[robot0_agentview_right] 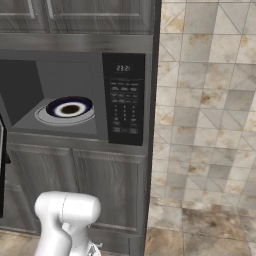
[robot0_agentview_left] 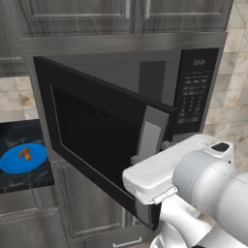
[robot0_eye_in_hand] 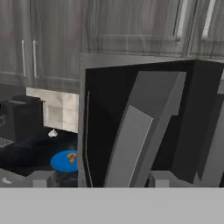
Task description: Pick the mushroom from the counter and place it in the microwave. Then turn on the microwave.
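Microwave door open; mushroom on blue plate, counter.

Rendered home kitchen: built-in microwave with door open, grey wood-grain cabinets above and below, tiled wall, black stone worktop at left.

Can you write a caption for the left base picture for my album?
Microwave door wide open, mushroom waiting on its blue plate.
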Available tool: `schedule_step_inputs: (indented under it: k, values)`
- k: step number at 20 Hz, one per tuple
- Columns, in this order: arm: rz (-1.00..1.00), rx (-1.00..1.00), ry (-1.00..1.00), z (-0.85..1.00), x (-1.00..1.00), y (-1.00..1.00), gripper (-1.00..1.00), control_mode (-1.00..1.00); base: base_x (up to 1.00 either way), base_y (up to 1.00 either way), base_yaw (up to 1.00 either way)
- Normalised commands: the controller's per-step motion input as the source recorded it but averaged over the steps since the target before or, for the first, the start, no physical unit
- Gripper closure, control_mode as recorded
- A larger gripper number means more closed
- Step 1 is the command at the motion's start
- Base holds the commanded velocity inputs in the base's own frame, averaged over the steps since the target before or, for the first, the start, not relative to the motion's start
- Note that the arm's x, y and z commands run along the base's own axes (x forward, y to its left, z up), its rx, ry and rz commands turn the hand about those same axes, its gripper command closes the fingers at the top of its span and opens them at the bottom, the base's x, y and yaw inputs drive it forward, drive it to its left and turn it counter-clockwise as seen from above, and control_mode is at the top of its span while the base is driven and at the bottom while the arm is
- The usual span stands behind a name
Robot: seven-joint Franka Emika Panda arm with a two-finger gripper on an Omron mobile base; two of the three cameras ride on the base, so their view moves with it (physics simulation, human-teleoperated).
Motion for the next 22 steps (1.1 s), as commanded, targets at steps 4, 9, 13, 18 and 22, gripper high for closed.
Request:
schedule_step_inputs:
  k: [4, 9, 13, 18, 22]
  values:
    - [-0.46, 0.04, -0.11, 0.00, -1.00, -0.48, -1.00, -1.00, 0.00, 0.00, 0.00]
    - [-0.33, 0.03, -0.12, 0.00, -1.00, -0.73, -1.00, -1.00, 0.00, 0.00, 0.00]
    - [-0.27, 0.01, -0.18, 0.00, -1.00, -0.75, -1.00, -1.00, 0.00, 0.00, 0.00]
    - [-0.05, 0.00, -0.05, 0.31, -0.60, -0.24, -1.00, -1.00, 0.00, 0.00, 0.00]
    - [0.01, 0.01, 0.00, 0.41, -0.02, -0.10, -1.00, -1.00, 0.00, 0.00, 0.00]
